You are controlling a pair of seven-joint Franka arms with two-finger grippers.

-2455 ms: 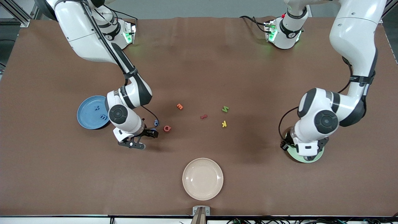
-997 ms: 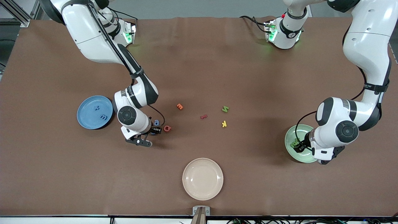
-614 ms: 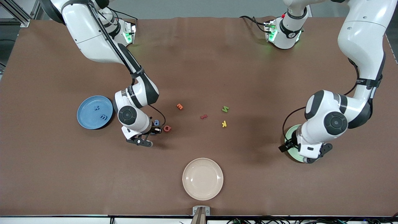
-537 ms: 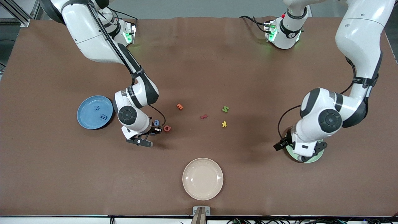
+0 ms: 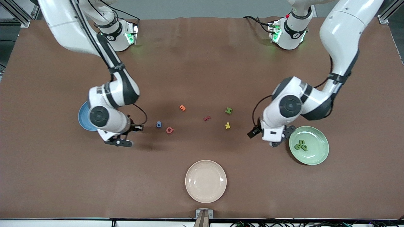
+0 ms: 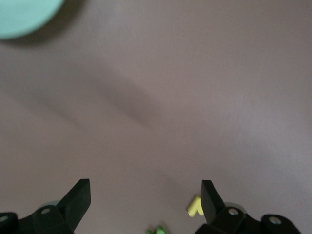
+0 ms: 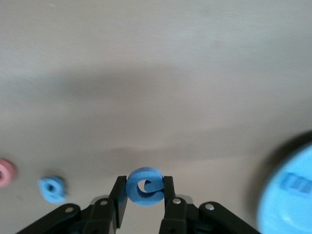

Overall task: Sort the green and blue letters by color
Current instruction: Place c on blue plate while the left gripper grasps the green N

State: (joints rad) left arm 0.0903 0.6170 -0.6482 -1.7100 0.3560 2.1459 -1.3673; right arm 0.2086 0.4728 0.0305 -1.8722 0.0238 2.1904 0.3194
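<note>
Our right gripper (image 7: 144,195) pinches a small flat blue letter (image 7: 145,186) above the brown table (image 5: 202,63), beside the round blue plate (image 5: 82,116) — mostly hidden by our arm. Our left gripper (image 6: 145,195), fingers spread, hangs near the green plate (image 5: 311,151) holding green letters (image 5: 300,145) — their shapes are unclear.

Bare cloth lies between the blue plate (image 5: 82,117) and the blue letter "a" (image 5: 158,125); scattered letters crowd mid-table.

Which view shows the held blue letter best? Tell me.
The right wrist view: the blue letter sits clamped in the right gripper. The front view hides it under the arm; the left wrist view misses it.
</note>
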